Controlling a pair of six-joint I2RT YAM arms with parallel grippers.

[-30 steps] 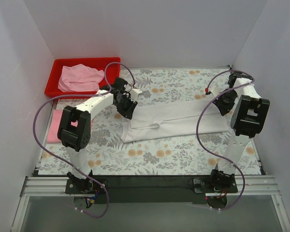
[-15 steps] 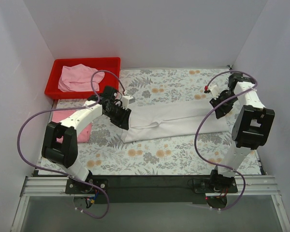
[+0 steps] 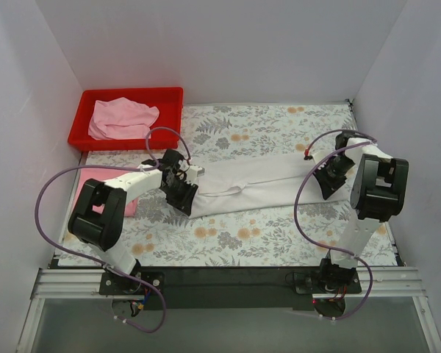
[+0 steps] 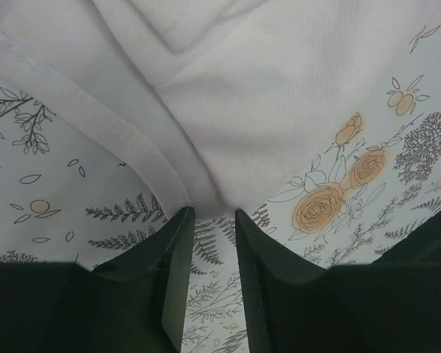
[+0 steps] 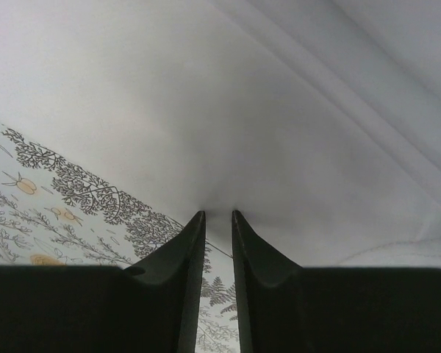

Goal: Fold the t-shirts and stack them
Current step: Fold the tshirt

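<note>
White t-shirt (image 3: 257, 187), just one, lies as a long strip across our floral desk (image 3: 279, 235). We count two hands, each narrowed onto one end of it: left hand (image 4: 214, 215), right hand (image 5: 217, 215). Two more: a crumpled pink t-shirt (image 3: 121, 118) in the one red tray (image 3: 79, 136), a folded pink t-shirt (image 3: 88, 179) at the desk's left edge.

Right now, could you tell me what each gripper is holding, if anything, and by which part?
Neither holds anything; both are part open at the white t-shirt's edge: the left gripper is at the left end beside a hem, the right gripper at the right end.
</note>
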